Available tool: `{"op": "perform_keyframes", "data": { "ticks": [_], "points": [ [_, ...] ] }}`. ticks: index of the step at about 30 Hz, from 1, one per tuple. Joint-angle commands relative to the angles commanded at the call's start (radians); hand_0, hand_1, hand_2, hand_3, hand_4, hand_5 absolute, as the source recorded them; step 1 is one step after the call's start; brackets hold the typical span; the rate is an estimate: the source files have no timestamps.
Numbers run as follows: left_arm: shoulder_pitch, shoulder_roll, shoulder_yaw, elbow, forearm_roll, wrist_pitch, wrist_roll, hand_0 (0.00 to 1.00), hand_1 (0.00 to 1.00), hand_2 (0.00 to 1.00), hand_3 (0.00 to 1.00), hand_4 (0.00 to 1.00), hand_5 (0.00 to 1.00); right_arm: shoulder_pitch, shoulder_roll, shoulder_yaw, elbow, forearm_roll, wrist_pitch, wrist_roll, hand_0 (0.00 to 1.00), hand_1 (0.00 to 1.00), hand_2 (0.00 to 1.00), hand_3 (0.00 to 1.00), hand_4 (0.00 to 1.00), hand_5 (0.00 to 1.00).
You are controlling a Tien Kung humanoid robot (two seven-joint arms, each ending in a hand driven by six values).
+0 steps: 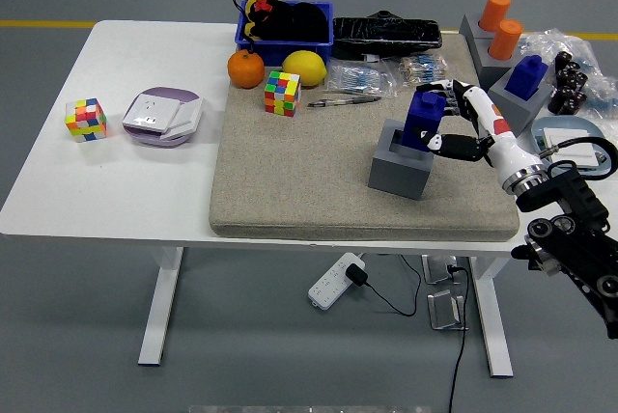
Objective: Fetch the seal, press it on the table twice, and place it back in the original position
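Observation:
A blue seal [422,121] is held in my right hand [446,125], whose fingers are curled around it. The seal hangs upright just above the open top of a grey square holder [403,159] on the beige mat [299,181]. Its lower end sits at the holder's opening; I cannot tell whether it touches inside. My right arm comes in from the lower right. My left arm is not in view.
A second blue seal [528,76] stands in a grey holder at the right, behind it two orange seals [500,25]. A Rubik's cube [283,93], orange, lemon, pen and blue bin lie at the mat's far edge. Another cube [85,120] and a purple plate are at the left.

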Motion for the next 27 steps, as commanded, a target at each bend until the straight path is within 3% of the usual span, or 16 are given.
{"op": "perform_keyframes", "data": {
  "ticks": [27],
  "points": [
    [-0.006,0.002,0.010,-0.001,-0.002,0.000,0.000,0.718,0.690,0.680,0.716,0.643,0.239,0.062,0.063,-0.068,-0.153,0.069,-0.006,0.030,0.613,0.478,0.453,0.490,0.639,0.002]
  ]
}}
